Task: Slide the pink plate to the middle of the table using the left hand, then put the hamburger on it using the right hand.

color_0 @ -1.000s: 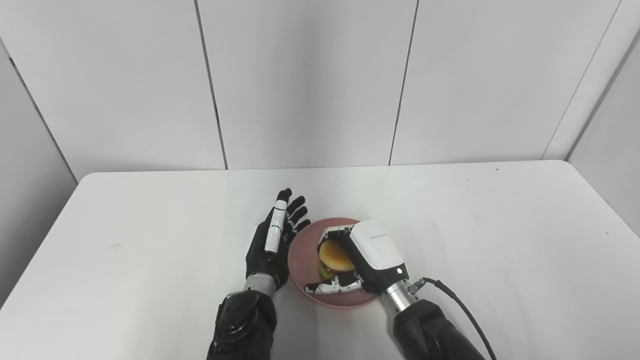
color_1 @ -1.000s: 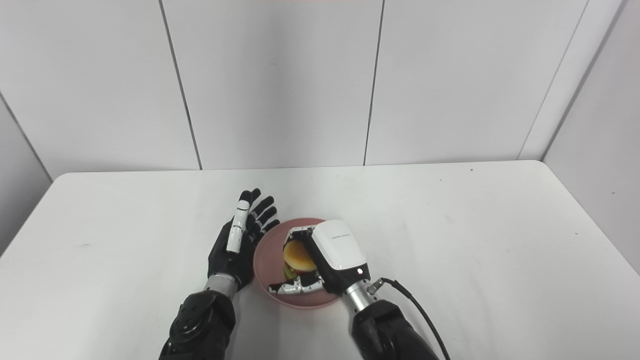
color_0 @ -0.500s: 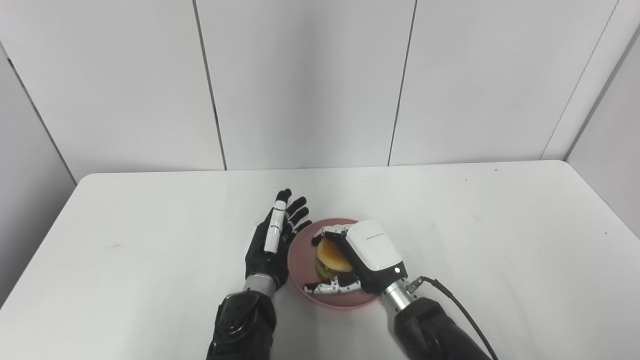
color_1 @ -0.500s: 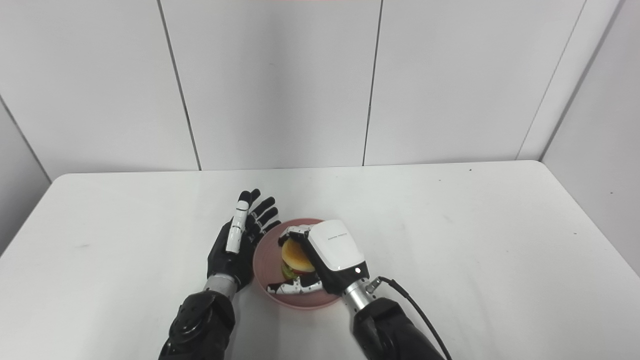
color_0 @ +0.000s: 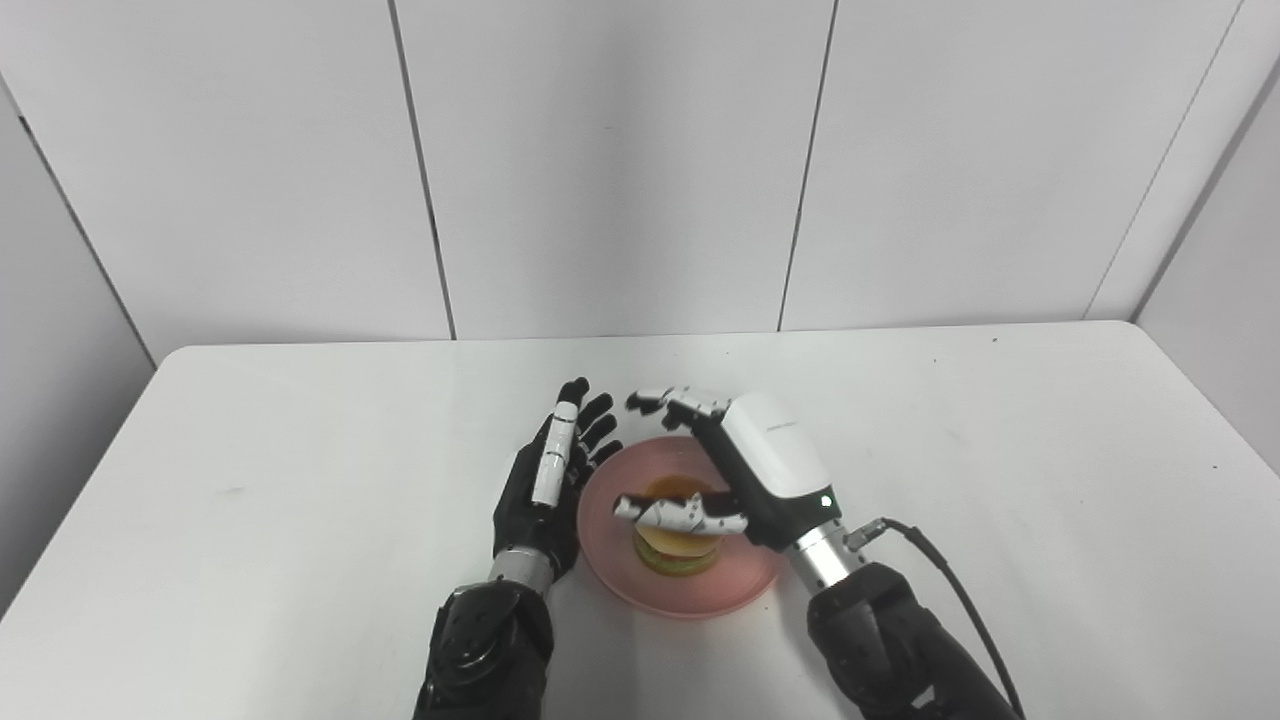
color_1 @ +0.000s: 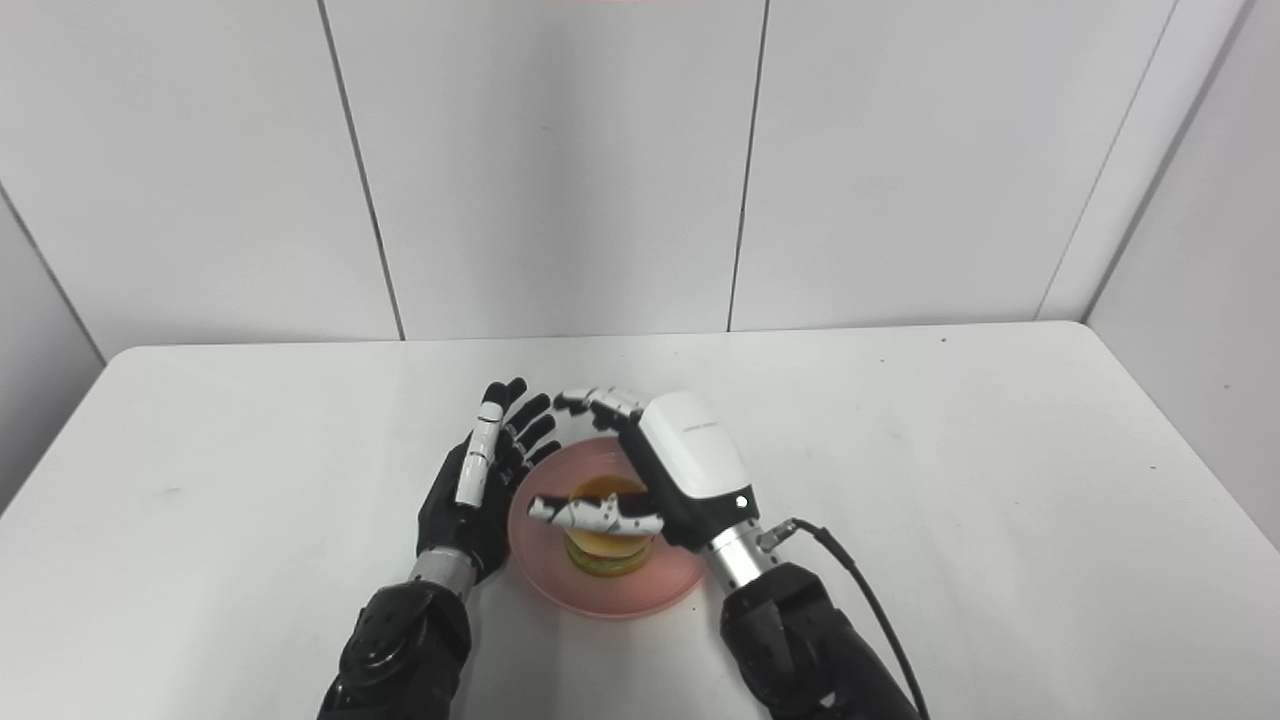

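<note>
The pink plate (color_0: 612, 556) lies on the white table near the front middle. The hamburger (color_0: 678, 548) rests upright on it. My right hand (color_0: 745, 468) is open and hovers above the plate, fingers spread over the hamburger's far side, thumb across its top, not gripping it. My left hand (color_0: 545, 490) is open with fingers straight, standing on edge against the plate's left rim. The same scene shows in the right eye view, with the plate (color_1: 540, 560), hamburger (color_1: 604, 552), right hand (color_1: 680, 470) and left hand (color_1: 476, 490).
The white table (color_0: 300, 480) stretches wide to the left, right and back. White wall panels stand behind its far edge. A black cable (color_0: 950, 590) runs from my right wrist toward the front right.
My right hand has let go of the hamburger, opened its fingers and risen above it. The hamburger now sits free on the plate. The left hand has stayed put.
</note>
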`<state>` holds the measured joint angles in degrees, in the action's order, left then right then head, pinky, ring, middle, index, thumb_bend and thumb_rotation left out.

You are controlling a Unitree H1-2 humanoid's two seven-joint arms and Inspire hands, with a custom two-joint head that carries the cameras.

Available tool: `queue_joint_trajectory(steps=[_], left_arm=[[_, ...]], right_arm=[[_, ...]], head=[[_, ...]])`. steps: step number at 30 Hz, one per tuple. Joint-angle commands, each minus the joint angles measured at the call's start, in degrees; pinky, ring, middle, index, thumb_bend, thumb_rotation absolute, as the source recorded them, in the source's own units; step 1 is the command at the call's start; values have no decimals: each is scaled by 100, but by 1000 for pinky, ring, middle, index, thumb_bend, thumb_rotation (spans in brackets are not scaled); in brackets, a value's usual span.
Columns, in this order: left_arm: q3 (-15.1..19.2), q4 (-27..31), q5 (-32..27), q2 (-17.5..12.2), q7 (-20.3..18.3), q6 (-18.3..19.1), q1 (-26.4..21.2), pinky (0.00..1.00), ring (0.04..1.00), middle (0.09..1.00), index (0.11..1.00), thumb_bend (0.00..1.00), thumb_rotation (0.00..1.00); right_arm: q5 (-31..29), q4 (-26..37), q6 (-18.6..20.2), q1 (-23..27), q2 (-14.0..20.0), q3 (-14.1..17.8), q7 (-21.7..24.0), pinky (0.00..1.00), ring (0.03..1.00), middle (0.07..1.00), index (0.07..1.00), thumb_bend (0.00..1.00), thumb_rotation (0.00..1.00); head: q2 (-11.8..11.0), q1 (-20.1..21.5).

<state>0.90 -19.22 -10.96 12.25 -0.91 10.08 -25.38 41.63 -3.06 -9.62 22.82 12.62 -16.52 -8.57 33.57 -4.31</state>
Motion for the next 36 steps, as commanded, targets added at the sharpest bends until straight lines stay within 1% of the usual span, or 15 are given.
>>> queue_joint_trajectory(steps=[1,5,7,8,9,10,14,16,18,20,22,25,28,32,36], left_arm=[[68,-232,-25,-13,95,387,140,902,907,875,888,699,748],[69,-283,9,-20,85,325,122,899,914,877,870,700,747],[80,-303,19,-25,96,287,107,884,917,886,861,700,747],[77,-267,41,-28,118,285,112,879,918,889,859,700,746],[75,-239,58,-29,133,286,117,872,918,895,893,697,759],[84,-171,91,-8,194,258,138,869,917,897,904,696,763],[128,35,169,72,387,78,224,863,915,939,990,701,787],[166,130,181,133,451,-171,297,881,930,961,998,693,782],[89,136,474,131,660,-496,350,874,918,969,1000,695,786],[-39,94,742,70,752,-860,388,917,931,981,1000,682,787],[-194,28,1043,-51,801,-1226,412,982,968,994,1000,687,812],[-316,-147,1450,-225,923,-1711,381,998,996,1000,1000,674,816],[-325,-255,1667,-323,1020,-1927,337,1000,1000,1000,1000,689,795],[-311,-307,1774,-420,1065,-1906,281,1000,1000,1000,1000,741,809],[-305,-351,1749,-507,1024,-1812,253,1000,1000,1000,1000,750,810]], right_arm=[[-147,379,21,136,-28,152,25,521,635,716,726,720,1000],[-345,608,-25,166,-78,380,31,468,580,694,738,745,1000],[-670,601,44,165,-185,555,69,454,559,690,739,770,1000],[-1023,568,167,149,-275,698,159,450,552,690,739,778,1000],[-1274,544,254,136,-337,797,229,500,587,723,756,804,1000],[-1602,478,312,119,-411,928,297,517,598,734,761,813,1000],[-2583,297,495,79,-651,1332,497,617,692,793,812,793,1000],[-3002,224,792,47,-779,1547,559,659,728,810,825,787,1000],[-3451,133,1116,28,-926,1800,564,708,773,829,835,794,1000],[-3908,37,1362,27,-1070,2054,549,748,808,854,845,796,1000],[-4195,-94,1481,30,-1174,2240,509,781,842,885,876,799,1000],[-4332,-345,1470,12,-1234,2398,411,786,852,894,879,809,1000],[-4299,-561,1399,-37,-1224,2443,310,802,852,898,870,821,1000],[-4208,-769,1282,-99,-1187,2424,211,806,858,907,875,799,1000],[-4162,-902,1157,-158,-1171,2410,160,806,864,905,876,774,1000]], head=[[2,-4],[-6,0],[-16,15],[-22,26],[-22,26],[-18,27],[-8,26],[2,36],[2,36],[12,37],[17,39],[14,42],[15,41],[23,40],[47,47]])
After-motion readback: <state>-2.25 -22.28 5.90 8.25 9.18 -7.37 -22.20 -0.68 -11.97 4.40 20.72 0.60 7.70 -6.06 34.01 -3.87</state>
